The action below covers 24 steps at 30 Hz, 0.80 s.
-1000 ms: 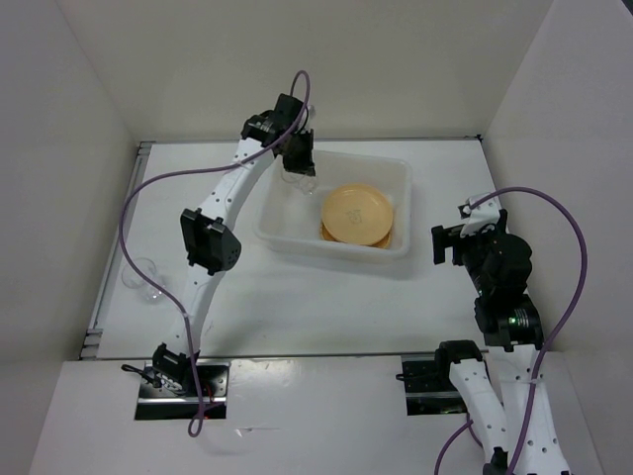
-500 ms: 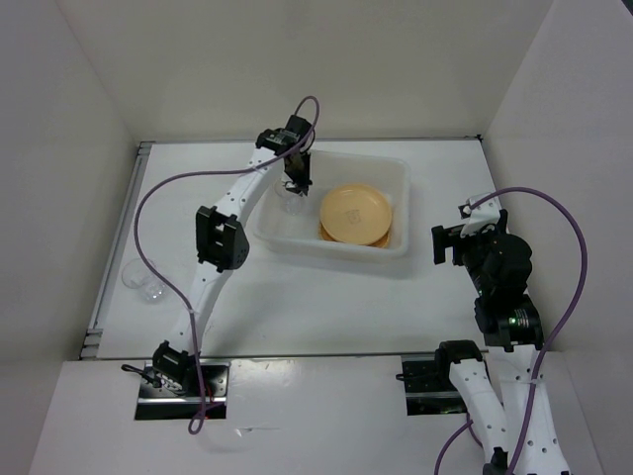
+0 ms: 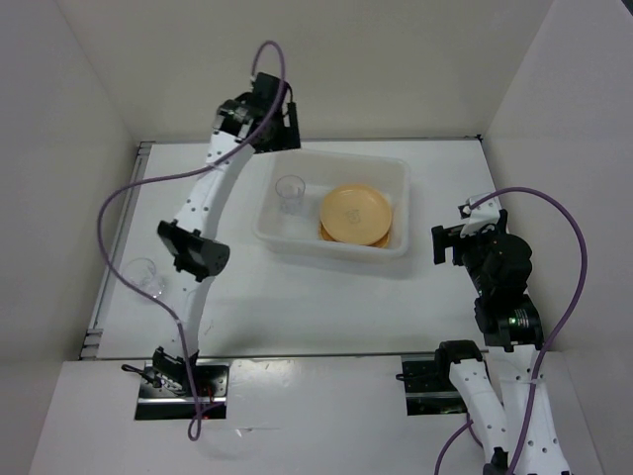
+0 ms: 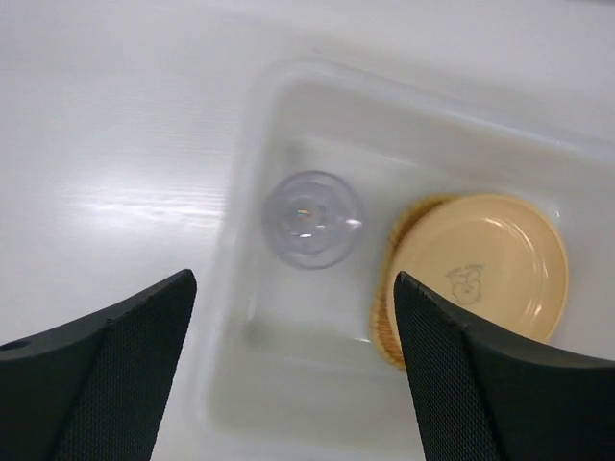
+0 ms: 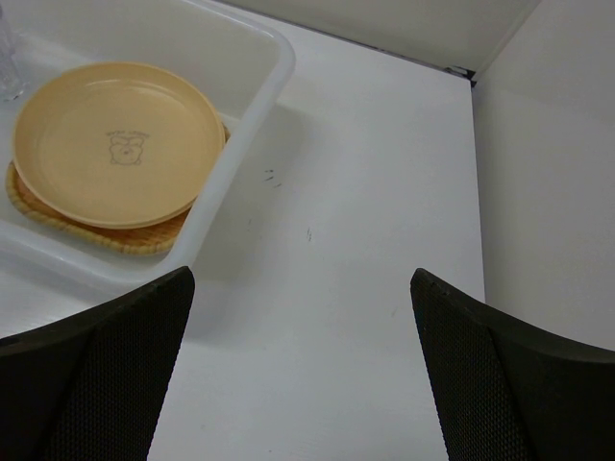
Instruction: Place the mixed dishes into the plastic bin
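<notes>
While both claws hang empty, two clear plastic cups can be counted: the first cup (image 3: 290,193) stands upright, mouth up, in the left end of the plastic bin (image 3: 331,249); the second cup (image 3: 145,278) sits on the white table (image 3: 297,307) well to the left, outside the bin, and whether it stands or lies I cannot tell. One round yellow-tan plate (image 3: 356,211) lies face up in the bin's right half, smooth, with a small printed mark at its middle; whether another lies under it cannot be told; one tan tray (image 5: 115,240) of rough woven look shows as a rim beneath it. One bin only: translucent white, rectangular, round-cornered, rimmed, open side up; its long axis runs left to right across the table, slightly skewed. Two claws: the left claw (image 4: 293,279) looks down into the bin, jaws wide; the right claw (image 5: 300,274) is over bare table right of the bin, jaws equally wide.
</notes>
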Available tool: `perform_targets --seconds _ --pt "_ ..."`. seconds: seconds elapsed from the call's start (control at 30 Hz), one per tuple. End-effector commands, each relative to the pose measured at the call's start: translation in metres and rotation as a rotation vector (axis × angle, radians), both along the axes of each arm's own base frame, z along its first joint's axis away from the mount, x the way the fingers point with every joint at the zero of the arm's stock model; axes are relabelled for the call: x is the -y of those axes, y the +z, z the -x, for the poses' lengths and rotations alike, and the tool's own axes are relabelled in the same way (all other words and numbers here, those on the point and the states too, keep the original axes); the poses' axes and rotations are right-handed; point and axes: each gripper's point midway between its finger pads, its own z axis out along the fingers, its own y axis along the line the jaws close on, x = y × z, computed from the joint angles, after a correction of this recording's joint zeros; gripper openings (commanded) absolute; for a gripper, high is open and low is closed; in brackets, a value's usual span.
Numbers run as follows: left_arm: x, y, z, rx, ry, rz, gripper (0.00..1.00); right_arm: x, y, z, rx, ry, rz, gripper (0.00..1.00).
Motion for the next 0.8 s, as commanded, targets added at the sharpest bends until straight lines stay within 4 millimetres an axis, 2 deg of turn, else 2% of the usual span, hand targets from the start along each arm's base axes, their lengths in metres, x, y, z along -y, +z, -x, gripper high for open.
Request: perform_targets --seconds 0.0,0.03,0.07,0.1,0.13,0.17,0.2,0.23,0.27,0.3,0.33,0.47,0.5,0.53,0.57,0.63,0.77 --pt "-0.107 0.07 0.036 0.104 0.333 -0.124 0.9 -0.002 0.013 -0.003 0.057 0.005 0.001 0.97" --pt "-0.127 0.061 0.042 0.066 0.378 -0.151 0.9 -0.004 0.013 -0.003 0.057 0.014 -0.001 0.97" --pt "-0.141 0.037 0.06 -0.016 0.422 -0.19 0.9 -0.004 0.017 -0.002 0.076 0.014 -0.002 0.97" --pt "-0.161 0.027 0.07 -0.05 0.484 -0.217 0.92 -0.004 0.017 -0.002 0.076 0.014 -0.002 0.97" --pt "-0.172 0.034 0.091 -0.048 0.527 -0.192 0.96 -0.004 0.017 -0.002 0.076 0.014 -0.002 0.97" --pt "-0.181 -0.001 0.11 -0.133 0.607 -0.188 0.98 -0.005 0.017 -0.002 0.076 0.023 -0.003 0.97" --pt "-0.183 -0.009 0.121 -0.148 0.628 -0.145 0.98 -0.005 0.017 -0.002 0.076 0.023 -0.004 0.97" --pt "-0.186 0.007 0.138 -0.089 0.638 -0.068 1.0 -0.005 0.015 -0.004 0.064 0.023 -0.003 0.97" --pt "-0.183 0.004 0.137 -0.048 0.657 0.01 1.0 -0.005 0.014 -0.004 0.063 0.023 -0.003 0.97" --pt "-0.182 -0.031 0.158 -0.136 0.656 0.024 1.0 -0.008 0.014 -0.004 0.063 0.033 -0.003 0.97" --pt "-0.192 -0.029 0.169 -0.119 0.708 0.076 1.0 -0.008 0.012 -0.006 0.051 0.033 -0.003 0.97" --pt "-0.223 -0.067 0.199 -0.24 0.791 0.034 1.0 -0.008 0.009 -0.007 0.042 0.033 -0.002 0.97" --pt "-0.229 -0.065 0.203 -0.226 0.785 0.028 1.0 -0.008 0.007 -0.009 0.031 0.033 -0.002 0.97" --pt "-0.235 -0.069 0.202 -0.217 0.792 0.037 1.0 -0.008 0.007 -0.009 0.031 0.033 -0.002 0.97" --pt "-0.249 -0.079 0.211 -0.238 0.839 0.033 1.0 -0.008 0.007 -0.009 0.031 0.033 -0.002 0.97" --pt "-0.259 -0.081 0.221 -0.244 0.861 0.026 1.0 -0.01 0.007 -0.009 0.031 0.042 -0.002 0.97" --pt "-0.286 -0.1 0.234 -0.277 0.917 0.056 1.0 -0.008 0.007 -0.009 0.031 0.03 0.0 0.97"
